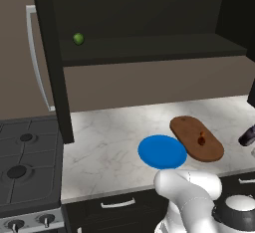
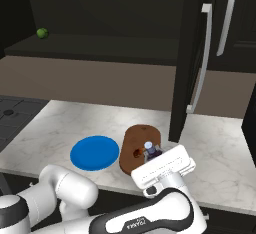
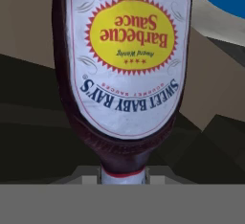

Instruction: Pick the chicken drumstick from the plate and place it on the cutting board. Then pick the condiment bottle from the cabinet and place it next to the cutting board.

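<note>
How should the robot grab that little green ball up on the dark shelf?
Pinch the green fruit across its round middle, coming level through the cabinet's open front: it rests on the shelf, so nothing fits underneath. The gripper holds the condiment bottle now.

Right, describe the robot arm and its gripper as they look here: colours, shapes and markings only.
The arm is glossy white with rounded, tubular links and dark grey to black joint bands; small dark lettering, too small to read, runs along one link. The gripper has a flat, boxy white body. A rounded white link and a dark joint ring show too.
</note>
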